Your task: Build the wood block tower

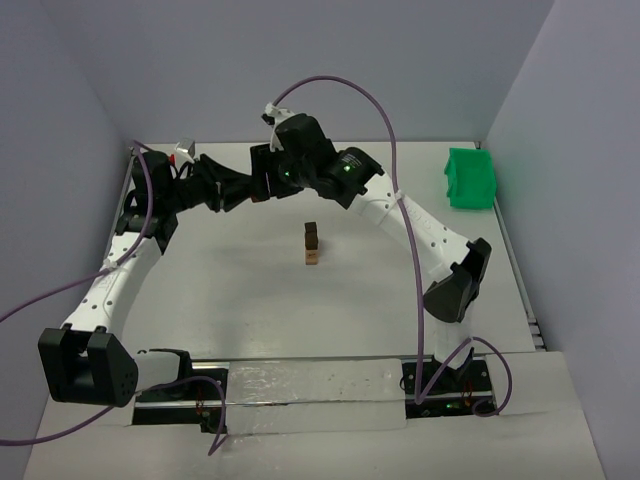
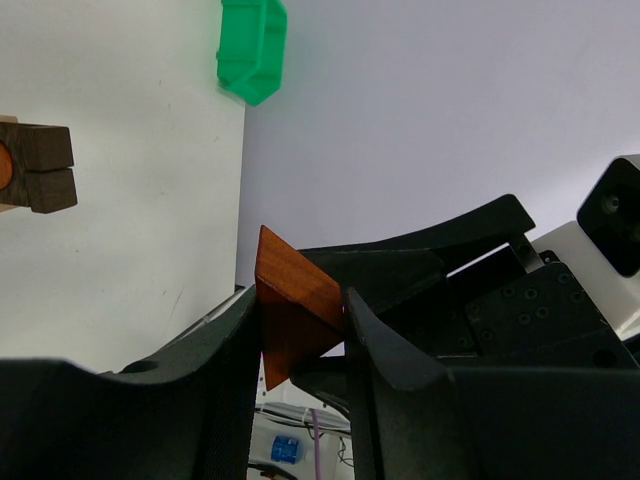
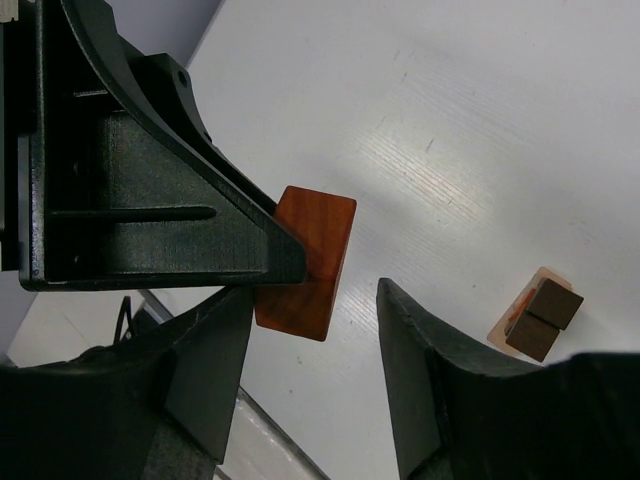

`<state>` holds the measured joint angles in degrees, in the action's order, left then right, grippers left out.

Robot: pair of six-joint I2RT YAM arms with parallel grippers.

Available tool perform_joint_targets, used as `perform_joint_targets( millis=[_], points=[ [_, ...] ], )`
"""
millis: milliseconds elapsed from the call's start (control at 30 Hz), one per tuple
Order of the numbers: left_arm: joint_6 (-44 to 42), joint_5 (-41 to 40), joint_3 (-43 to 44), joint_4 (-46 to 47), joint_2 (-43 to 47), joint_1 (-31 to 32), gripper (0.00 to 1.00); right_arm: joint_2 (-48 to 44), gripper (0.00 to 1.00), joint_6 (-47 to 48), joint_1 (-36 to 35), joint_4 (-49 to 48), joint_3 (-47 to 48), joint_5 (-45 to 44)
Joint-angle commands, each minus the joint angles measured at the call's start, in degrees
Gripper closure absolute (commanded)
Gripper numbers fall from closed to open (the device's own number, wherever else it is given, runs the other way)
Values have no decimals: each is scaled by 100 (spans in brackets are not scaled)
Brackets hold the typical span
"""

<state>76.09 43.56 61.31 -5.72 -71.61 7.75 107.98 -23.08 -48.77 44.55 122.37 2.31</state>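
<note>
The wood block tower [image 1: 313, 243] stands mid-table, dark brown blocks on a light tan one; it also shows in the left wrist view [image 2: 38, 168] and the right wrist view [image 3: 540, 316]. Both arms meet in the air behind it. My left gripper [image 2: 300, 300] [image 1: 250, 185] is shut on a reddish-brown triangular wedge [image 2: 292, 300]. My right gripper [image 3: 312, 300] [image 1: 272, 165] is open with its fingers on either side of that wedge [image 3: 305, 262]. One finger [image 3: 210, 350] is close beside the wedge; the other finger [image 3: 430, 360] stands well apart from it.
A green bin [image 1: 469, 178] sits at the back right of the table, also seen in the left wrist view [image 2: 250, 45]. Grey walls enclose the table on three sides. Purple cables loop over both arms.
</note>
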Motion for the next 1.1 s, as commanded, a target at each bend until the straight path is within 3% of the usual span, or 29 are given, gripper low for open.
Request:
perform_joint_targets(
  millis=[0, 733, 900, 967, 1033, 1067],
  points=[
    [139, 285, -28, 367, 139, -10, 100, 142, 44, 99, -71, -219, 279, -407],
    [626, 557, -374, 933, 174, -10, 100, 347, 62, 110, -142, -218, 402, -442],
    [706, 628, -428, 1047, 183, -10, 99, 381, 80, 113, -142, -226, 401, -381],
    [722, 628, -445, 1056, 184, -10, 94, 372, 88, 120, -142, -219, 393, -381],
    [714, 622, -453, 1047, 198, -10, 82, 359, 99, 122, -142, -216, 379, -381],
    [705, 610, -457, 1030, 200, -10, 69, 339, 100, 119, -142, -214, 363, -385]
  ],
)
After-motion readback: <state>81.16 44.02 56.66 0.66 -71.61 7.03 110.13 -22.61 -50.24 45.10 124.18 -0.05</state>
